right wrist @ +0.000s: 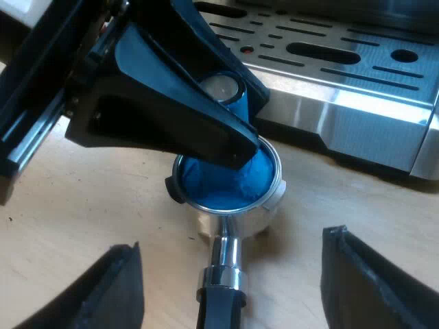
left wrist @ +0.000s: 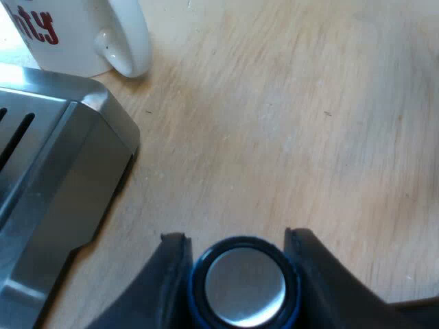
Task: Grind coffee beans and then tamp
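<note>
Tamper (left wrist: 245,286) in down-tilted left end effector (left wrist: 236,240)

The tamper (left wrist: 245,286) is blue, its round cap bright silver. Both the left gripper (left wrist: 235,236) and right gripper (right wrist: 231,241) are black. The mug (left wrist: 82,41) is white with red lettering. The espresso machine (right wrist: 357,103) is brushed steel, its tray striped with dark slots. The holder (right wrist: 236,223) is silver, its handle at six o'clock chrome, then dark. The table (left wrist: 288,123) is pale, fine-grained wood.

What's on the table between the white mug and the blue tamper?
Nothing: bare table between mug and tamper, per the left wrist view.
</note>
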Robot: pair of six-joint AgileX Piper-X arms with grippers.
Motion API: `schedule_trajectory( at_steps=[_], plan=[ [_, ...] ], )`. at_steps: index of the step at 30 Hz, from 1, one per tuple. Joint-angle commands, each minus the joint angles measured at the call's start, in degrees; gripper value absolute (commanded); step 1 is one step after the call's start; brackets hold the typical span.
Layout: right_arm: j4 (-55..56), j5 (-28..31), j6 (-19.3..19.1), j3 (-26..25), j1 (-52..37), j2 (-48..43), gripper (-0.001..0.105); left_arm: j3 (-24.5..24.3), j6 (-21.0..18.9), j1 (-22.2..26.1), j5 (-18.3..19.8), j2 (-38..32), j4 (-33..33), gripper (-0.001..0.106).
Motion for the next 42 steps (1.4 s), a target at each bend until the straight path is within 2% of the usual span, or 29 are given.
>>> schedule_trajectory(
  at_steps=[1,8,20,24,25,27,33,36,40,42],
  plan=[
    [-0.4,0.3,-0.1,-0.1,0.1,-0.4,0.058,0.5,-0.2,-0.2,-0.4,1.8,7.5,0.015],
    [-0.4,0.2,0.2,-0.1,0.1,-0.4,0.058,-2.7,-0.2,-0.2,-0.4,-2.9,7.4,0.015],
    [-0.4,0.1,0.2,-0.1,0.1,-0.4,0.058,-3.9,-0.2,-0.2,-0.8,-13.4,7.4,0.015],
    [-0.4,-0.1,0.2,-0.1,0.1,-0.4,0.058,-3.9,-0.3,-0.2,-3.5,-16.7,8.3,0.015],
    [-0.4,-0.8,0.2,-0.1,0.1,-0.4,0.058,-3.9,-0.4,0.3,-4.7,-17.8,8.7,0.015],
    [-0.4,-2.0,0.2,-0.1,0.1,-0.4,0.058,-3.9,-0.4,1.0,-4.7,-19.3,9.8,0.015],
    [-1.1,-7.7,0.2,-0.1,0.1,-0.4,0.058,-3.9,-0.4,7.8,-4.6,-22.8,15.4,0.015],
    [-3.7,-8.7,-1.8,-0.1,0.1,-0.4,0.058,-3.9,-0.4,11.6,-4.5,-23.8,18.6,0.015],
    [-8.8,-8.7,-10.2,-0.1,0.1,-0.4,0.058,-3.9,-0.4,15.6,-4.1,-24.3,22.6,0.015],
    [-10.5,-8.7,-12.0,-0.1,0.0,-0.4,0.058,-3.9,-0.4,15.9,-3.8,-24.3,24.0,0.015]
  ],
)
